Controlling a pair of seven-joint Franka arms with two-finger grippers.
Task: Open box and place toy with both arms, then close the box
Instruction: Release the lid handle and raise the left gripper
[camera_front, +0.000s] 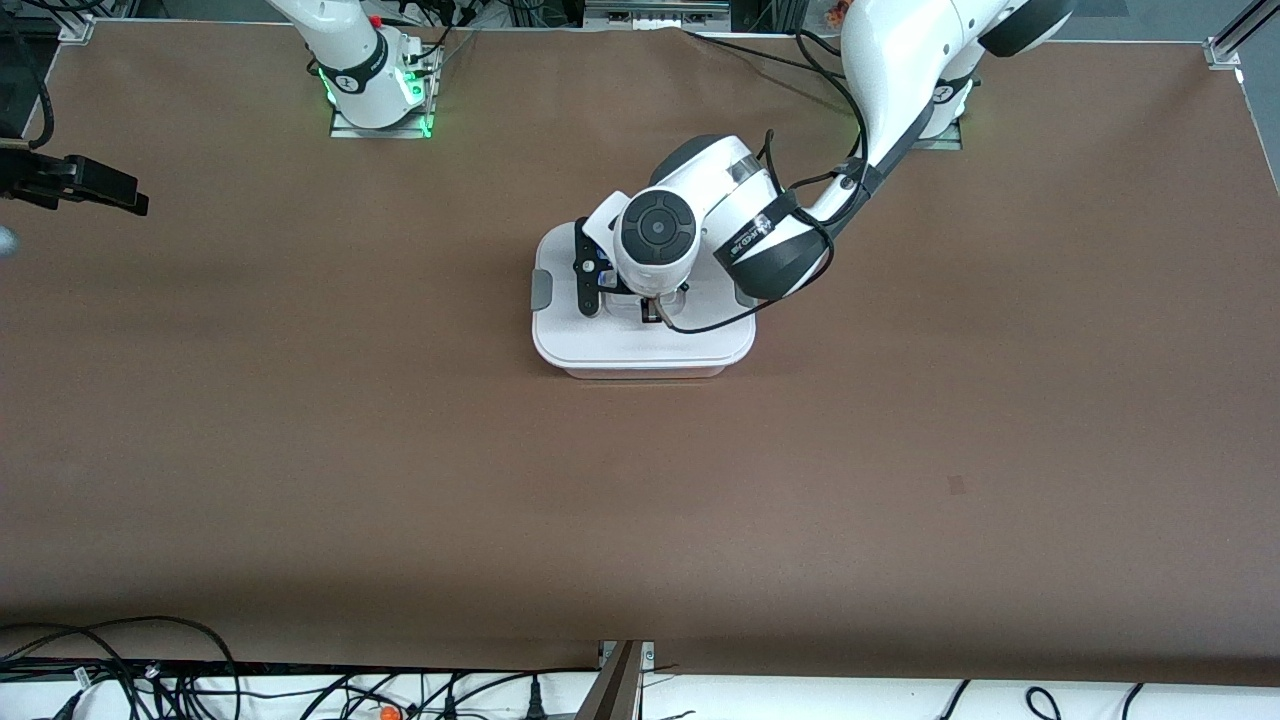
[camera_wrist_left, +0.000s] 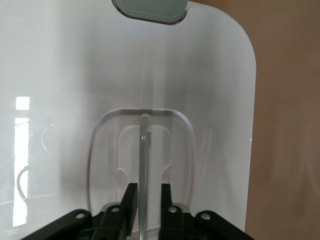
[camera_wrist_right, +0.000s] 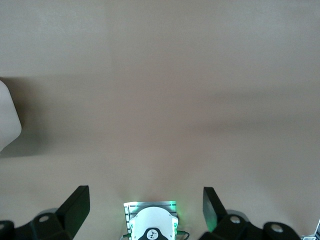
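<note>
The box (camera_front: 640, 345) stands mid-table with its white lid on; a grey side clip (camera_front: 541, 289) shows at the right arm's end. My left gripper (camera_front: 655, 310) is down on the lid. In the left wrist view its fingers (camera_wrist_left: 148, 186) straddle the clear upright handle (camera_wrist_left: 143, 150) in the lid's recess (camera_wrist_left: 75, 75). One finger touches the handle and the other stands a little off it. My right gripper (camera_wrist_right: 145, 205) is wide open and empty, high over the table. The toy is out of view.
A grey clip (camera_wrist_left: 150, 7) sits on the lid's edge ahead of the left gripper. A white rounded corner (camera_wrist_right: 7, 120) shows at the right wrist view's edge. A black part (camera_front: 75, 182) juts in at the right arm's end. Cables (camera_front: 120, 670) lie along the near edge.
</note>
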